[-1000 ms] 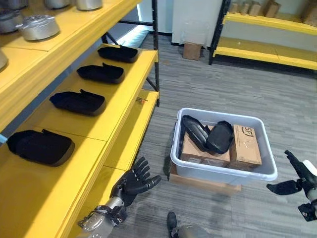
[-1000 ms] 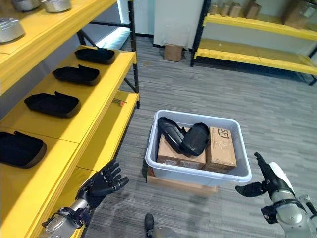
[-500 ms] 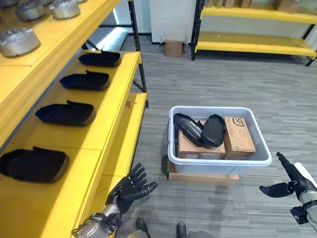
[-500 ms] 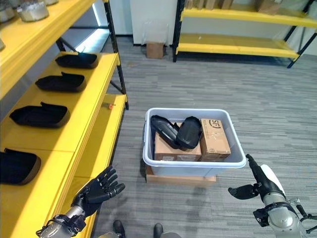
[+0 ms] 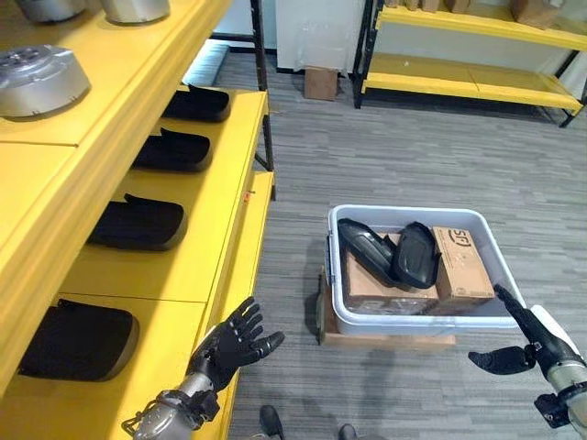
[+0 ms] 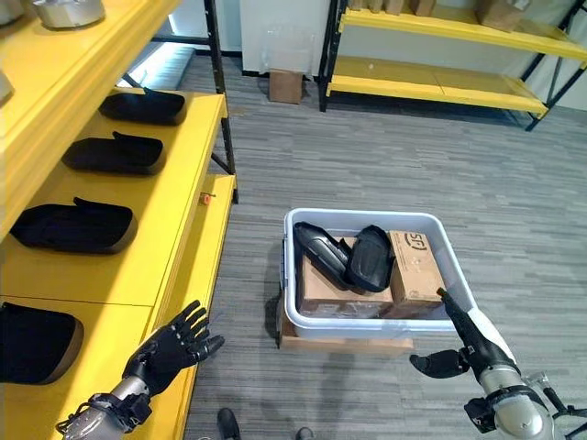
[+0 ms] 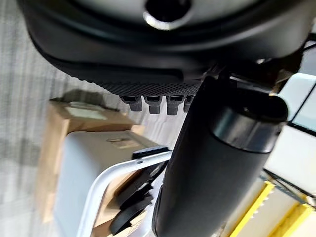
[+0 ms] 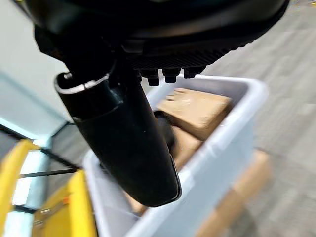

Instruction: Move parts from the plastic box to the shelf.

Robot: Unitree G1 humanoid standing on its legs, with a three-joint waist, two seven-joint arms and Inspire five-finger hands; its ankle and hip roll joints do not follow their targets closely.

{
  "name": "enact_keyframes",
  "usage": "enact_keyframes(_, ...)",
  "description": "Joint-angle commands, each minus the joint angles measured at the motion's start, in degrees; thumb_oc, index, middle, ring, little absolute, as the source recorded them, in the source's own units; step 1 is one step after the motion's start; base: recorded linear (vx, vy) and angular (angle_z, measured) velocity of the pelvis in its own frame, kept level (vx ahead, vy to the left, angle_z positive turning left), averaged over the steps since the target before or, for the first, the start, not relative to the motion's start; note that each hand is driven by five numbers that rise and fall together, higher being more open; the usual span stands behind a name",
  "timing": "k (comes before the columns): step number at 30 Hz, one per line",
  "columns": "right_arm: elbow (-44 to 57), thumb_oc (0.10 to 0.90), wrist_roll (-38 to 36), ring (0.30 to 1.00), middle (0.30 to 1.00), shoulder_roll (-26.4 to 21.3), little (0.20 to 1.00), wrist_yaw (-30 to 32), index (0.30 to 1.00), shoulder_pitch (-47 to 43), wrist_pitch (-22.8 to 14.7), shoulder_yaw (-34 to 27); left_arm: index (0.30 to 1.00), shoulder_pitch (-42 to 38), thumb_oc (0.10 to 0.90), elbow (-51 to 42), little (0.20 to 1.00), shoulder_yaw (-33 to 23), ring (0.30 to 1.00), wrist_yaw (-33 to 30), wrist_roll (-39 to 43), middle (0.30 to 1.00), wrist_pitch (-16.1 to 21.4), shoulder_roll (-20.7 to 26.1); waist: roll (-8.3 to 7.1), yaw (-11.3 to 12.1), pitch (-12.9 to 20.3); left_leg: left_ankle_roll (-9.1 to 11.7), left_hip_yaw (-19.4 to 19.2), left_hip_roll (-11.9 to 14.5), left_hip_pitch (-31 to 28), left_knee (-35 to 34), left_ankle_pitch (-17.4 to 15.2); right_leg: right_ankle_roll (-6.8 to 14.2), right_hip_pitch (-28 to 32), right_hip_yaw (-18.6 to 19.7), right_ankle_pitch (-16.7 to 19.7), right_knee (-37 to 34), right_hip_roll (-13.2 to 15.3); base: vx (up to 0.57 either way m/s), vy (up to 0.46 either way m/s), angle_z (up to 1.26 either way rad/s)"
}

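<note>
A pale grey plastic box [image 5: 351,323] stands on a flat cardboard base on the floor. Inside it two black curved parts [image 5: 369,249] [image 5: 415,256] lean on brown cartons [image 5: 462,267]. Several more black parts [image 5: 138,224] lie in a row on the yellow shelf [image 5: 165,272] to the left. My left hand [image 5: 231,343] hangs open with spread fingers beside the shelf's front edge, left of the box. My right hand [image 5: 527,337] is open with straight fingers just off the box's near right corner, holding nothing. The box rim [image 8: 224,139] shows in the right wrist view.
Silver metal pots [image 5: 38,81] sit on the upper shelf level. A second yellow rack [image 5: 477,78] stands at the far side, with a small carton [image 5: 320,83] on the floor near it. Grey carpet [image 5: 394,156] lies open between the racks.
The camera has shifted, so the scene sits differently. My right hand has come closer to the box's near right corner. The left hand stays open by the shelf.
</note>
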State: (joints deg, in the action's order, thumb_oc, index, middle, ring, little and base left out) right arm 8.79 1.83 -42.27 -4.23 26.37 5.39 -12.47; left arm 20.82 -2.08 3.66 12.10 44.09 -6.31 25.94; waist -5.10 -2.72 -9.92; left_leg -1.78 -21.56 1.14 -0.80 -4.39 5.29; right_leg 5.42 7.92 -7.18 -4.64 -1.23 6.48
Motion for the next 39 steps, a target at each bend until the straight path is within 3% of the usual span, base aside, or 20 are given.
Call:
enact_keyframes(1,0.8,0.900,3.3,1.000,1.000,-2.1,1.000,8.0,1.000,-3.5,-3.4,-5.0,1.000,-0.6,0.900,-4.7,1.000,-1.9,1.000,4.0,-0.9,1.000,2.7,0.4,-0.75,1.5,3.2,3.1,0.4,2.4,2.9,-0.1,1.0,-2.2,-2.4,-4.7,2.2,3.7,-5.2,0.17,0.095,0.13)
enact_keyframes(6,0.6,0.900,4.2,1.000,1.000,-1.9,1.000,12.5,1.000,-6.7,-3.4,-4.4,1.000,-0.6,0.900,-4.0,1.000,-2.5,1.000,4.2,0.0,1.000,2.9,1.3,-1.01,1.9,3.0,1.2,0.6,0.5,1.8,-0.1,-1.8,-0.2,-3.6,-5.3,0.8,12.5,-4.5,0.09,0.089,-0.05)
enact_keyframes(7,1.2,0.900,4.5,1.000,1.000,-1.5,1.000,12.6,1.000,-7.4,-3.0,-4.0,1.000,-0.5,0.900,-3.6,1.000,-2.9,1.000,4.5,0.0,1.000,3.0,1.4,-0.89,1.9,2.7,0.1,0.3,-0.1,1.0,-0.3,-2.5,1.7,-5.8,-5.6,3.2,18.7,-4.0,0.05,0.101,-0.13)
enact_keyframes(8,1.3,0.900,4.5,1.000,1.000,-1.5,1.000,12.6,1.000,-7.5,-2.9,-3.9,1.000,-0.5,0.900,-3.6,1.000,-3.0,1.000,4.5,0.1,1.000,2.9,1.5,-0.88,2.0,2.7,-0.1,0.1,-0.1,1.1,-0.2,-2.7,2.0,-6.1,-5.6,3.1,19.8,-3.9,0.05,0.074,-0.17)
enact_keyframes(9,2.0,0.900,4.3,1.000,1.000,-0.9,1.000,12.8,1.000,-8.4,-2.3,-2.9,1.000,-0.8,0.900,-3.8,1.000,-3.2,1.000,4.6,0.0,1.000,2.4,1.9,-0.43,2.2,2.1,-1.2,-0.3,-0.4,0.4,-0.2,-3.6,4.0,-9.0,-6.5,4.5,29.2,-3.3,0.04,0.032,-0.13)
enact_keyframes(10,2.1,0.900,4.5,1.000,1.000,-0.6,1.000,12.9,1.000,-8.7,-2.2,-2.4,1.000,-0.8,0.900,-3.7,1.000,-3.2,1.000,4.4,-0.5,1.000,2.5,1.9,-0.21,2.2,1.9,-1.6,-0.4,-0.3,0.2,-0.2,-3.8,4.8,-10.3,-6.7,5.1,32.9,-2.9,0.07,0.004,-0.25)
enact_keyframes(11,2.1,0.900,4.7,1.000,1.000,0.1,1.000,13.0,1.000,-9.2,-2.4,-1.3,1.000,-0.8,0.900,-3.5,1.000,-3.1,1.000,3.7,-0.9,1.000,2.5,1.9,0.32,2.2,1.2,-2.2,0.2,-0.1,-1.1,-0.3,-4.4,6.2,-15.1,-6.6,8.0,39.7,-0.6,0.06,-0.043,-0.27)
enact_keyframes(12,2.1,0.900,4.5,1.000,1.000,0.5,1.000,12.9,1.000,-9.0,-2.7,-0.9,1.000,-0.7,0.900,-3.8,1.000,-3.1,1.000,3.2,-0.4,1.000,2.5,2.0,0.51,2.2,0.8,-2.1,0.5,0.1,-1.9,-0.4,-4.6,6.4,-16.7,-7.0,9.0,40.3,1.7,0.09,-0.142,-0.27)
enact_keyframes(14,1.8,0.900,4.7,1.000,1.000,0.8,1.000,12.7,1.000,-9.0,-3.4,-0.4,1.000,-0.3,0.900,-4.0,1.000,-3.1,1.000,3.1,-0.4,1.000,2.7,2.3,0.71,2.4,0.4,-1.2,0.5,1.0,-3.0,-0.5,-4.5,6.1,-16.7,-7.8,9.8,36.6,4.5,0.08,-0.256,-0.09)
enact_keyframes(16,1.6,0.900,4.9,1.000,1.000,1.2,1.000,12.4,1.000,-9.5,-4.6,0.5,1.000,-0.6,0.900,-4.3,1.000,-3.2,1.000,3.3,-0.4,1.000,2.5,3.3,0.84,2.1,-0.5,0.2,0.1,3.0,-3.7,-0.5,-3.4,5.2,-16.5,-8.4,13.1,25.7,6.7,0.02,-0.495,-0.08)
enact_keyframes(17,2.1,0.900,4.7,1.000,1.000,1.6,1.000,12.9,1.000,-9.3,-4.4,0.8,1.000,-1.4,0.900,-4.5,1.000,-3.2,1.000,3.8,-0.3,1.000,1.9,4.1,0.34,1.3,-0.9,1.1,1.5,3.6,-4.3,-0.5,-4.1,6.4,-16.6,-6.6,16.7,15.1,8.1,0.05,-0.552,-0.14)
enact_keyframes(18,2.4,0.900,4.3,1.000,1.000,1.8,1.000,13.1,1.000,-9.1,-4.1,0.9,1.000,-1.7,0.900,-4.7,1.000,-3.1,1.000,3.8,-0.4,1.000,1.5,4.5,0.25,0.9,-1.1,1.4,2.0,3.9,-4.5,-0.5,-4.4,6.9,-16.4,-5.8,17.9,11.9,8.8,0.19,-0.726,-0.01)
enact_keyframes(19,3.0,0.900,6.4,1.000,1.000,3.1,1.000,13.4,1.000,-9.7,-3.6,2.4,1.000,-2.5,0.900,-4.8,1.000,-2.1,1.000,2.2,-0.3,1.000,2.0,4.6,0.05,0.1,-1.8,2.2,2.5,5.3,-6.2,-0.6,-5.8,8.8,-20.0,-3.2,23.6,8.9,12.0,0.14,-0.462,0.10)
enact_keyframes(20,3.0,0.900,7.0,1.000,1.000,3.4,1.000,13.5,1.000,-9.7,-3.7,2.7,1.000,-2.4,0.900,-4.8,1.000,-2.1,1.000,1.9,-0.2,1.000,2.2,4.5,0.13,0.0,-2.0,2.4,2.4,5.9,-6.7,-0.6,-6.0,9.0,-20.6,-2.9,23.9,9.0,12.4,0.16,-0.456,0.18)
enact_keyframes(22,3.5,0.900,9.0,1.000,1.000,4.1,1.000,12.9,1.000,-8.7,-4.9,3.4,1.000,-1.4,0.900,-4.8,1.000,-2.6,1.000,0.9,2.0,1.000,7.7,4.1,0.06,0.2,-1.8,4.1,1.8,8.3,-7.5,-0.6,-5.5,9.1,-18.5,-4.6,20.8,6.7,12.2,0.20,-0.364,0.21)
enact_keyframes(25,2.3,0.900,9.8,1.000,1.000,3.8,1.000,11.4,1.000,-7.4,-6.4,2.8,1.000,1.0,0.900,-6.3,1.000,-4.4,1.000,-1.2,4.5,1.000,11.6,2.1,0.40,1.7,-0.6,6.5,2.3,10.7,-7.5,-0.6,-3.3,7.6,-11.9,-9.4,14.9,3.8,10.1,0.21,-0.336,0.18)
enact_keyframes(27,2.3,0.900,11.4,1.000,1.000,3.5,1.000,11.6,1.000,-7.4,-6.5,3.1,1.000,1.4,0.900,-7.5,1.000,-5.0,1.000,-0.4,4.3,1.000,11.2,1.4,0.40,2.7,0.0,7.5,3.0,11.8,-6.2,-0.5,-2.2,6.3,-11.0,-9.9,12.3,4.3,9.0,0.10,-0.359,0.22)
enact_keyframes(30,0.3,0.900,12.2,1.000,1.000,0.5,1.000,12.7,1.000,-11.2,-6.2,4.9,1.000,-0.4,0.900,-8.0,1.000,-3.8,1.000,1.9,1.5,1.000,9.4,1.2,0.69,4.2,-0.4,9.2,4.8,15.7,-1.8,2.6,-0.2,3.5,-11.6,-10.7,7.6,7.5,7.3,-0.04,-0.364,0.19)
enact_keyframes(31,-1.0,0.900,11.4,1.000,1.000,-2.2,1.000,13.4,1.000,-14.8,-5.8,6.2,1.000,-2.3,0.900,-7.3,1.000,-2.3,1.000,1.6,2.2,1.000,8.9,1.5,1.22,4.4,-1.1,9.6,5.3,18.2,-0.2,3.9,0.9,1.9,-12.9,-11.1,5.7,10.3,6.7,-0.04,-0.240,-0.07)
enact_keyframes(39,-2.3,0.900,10.9,1.000,1.000,-5.7,1.000,14.7,1.000,-17.9,-5.2,7.8,1.000,-4.7,0.900,-5.3,1.000,1.0,1.000,2.4,1.7,1.000,8.8,2.1,3.23,2.9,-0.9,10.5,4.3,22.0,0.2,5.7,5.4,-1.2,-13.4,-11.2,0.9,16.3,5.2,0.06,-0.123,0.13)
